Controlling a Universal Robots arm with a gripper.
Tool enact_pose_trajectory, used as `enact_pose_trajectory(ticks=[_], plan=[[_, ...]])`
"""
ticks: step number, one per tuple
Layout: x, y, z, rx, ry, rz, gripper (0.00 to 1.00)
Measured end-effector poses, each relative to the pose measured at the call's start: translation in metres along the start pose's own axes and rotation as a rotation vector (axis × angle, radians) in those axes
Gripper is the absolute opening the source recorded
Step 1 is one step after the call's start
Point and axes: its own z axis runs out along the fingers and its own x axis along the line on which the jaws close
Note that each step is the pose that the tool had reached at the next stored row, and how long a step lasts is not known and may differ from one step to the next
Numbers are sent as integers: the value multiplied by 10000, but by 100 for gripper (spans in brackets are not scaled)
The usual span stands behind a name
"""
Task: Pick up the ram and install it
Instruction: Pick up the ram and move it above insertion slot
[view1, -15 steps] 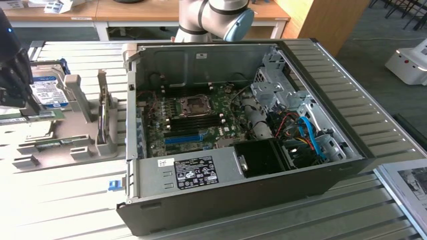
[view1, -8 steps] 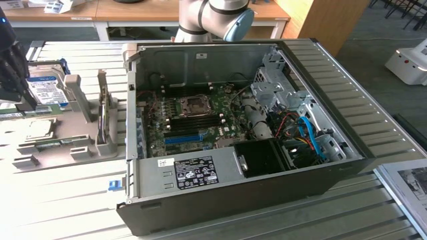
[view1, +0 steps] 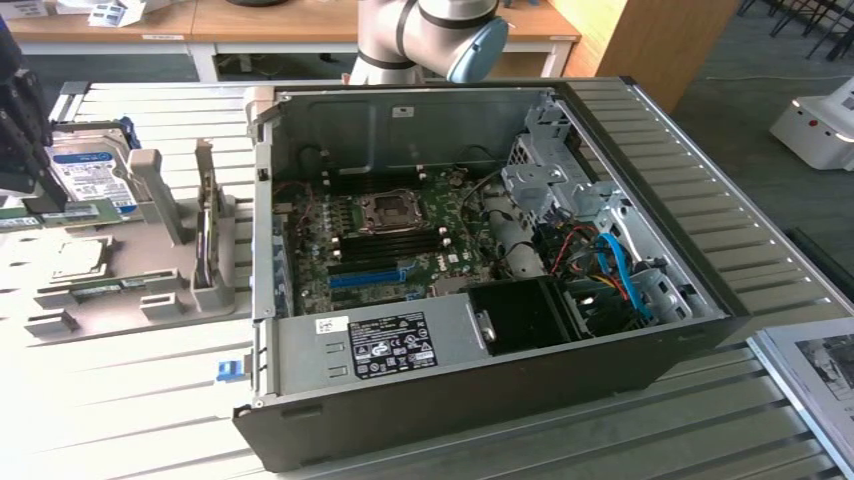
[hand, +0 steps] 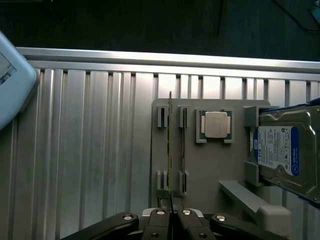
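Pinching the ram (hand: 170, 150) around its middle, the claw (hand: 171, 206) is pressed together on it; the ram runs edge-on straight out from the claw, over the grey holder (hand: 210, 170), with 1 more stick (hand: 183, 145) just beside it and the CPU (hand: 217, 124) beyond.

The ram (hand: 170, 145) stands edge-on, label and chips hidden. The drive (hand: 282, 150) is cut by the frame edge. The gripper (hand: 171, 209), mostly out of frame, seemingly pinches the ram.
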Motion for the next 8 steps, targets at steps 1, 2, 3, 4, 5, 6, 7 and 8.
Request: enact_pose_trajectory(ticks=[1, 2, 3, 4, 5, 6, 7, 8], plan=[[0, 1, -17, -1, 0, 0, 11], [-1, 1, -33, -1, 1, 0, 11], [-1, 2, -49, -1, 0, 0, 11], [-2, 2, -65, -1, 0, 0, 11], [-2, 3, -82, -2, 1, 0, 11], [-2, 4, -99, -1, 1, 0, 11], [-3, 4, -116, -1, 1, 0, 11], [-3, 5, -132, -2, 1, 0, 11]])
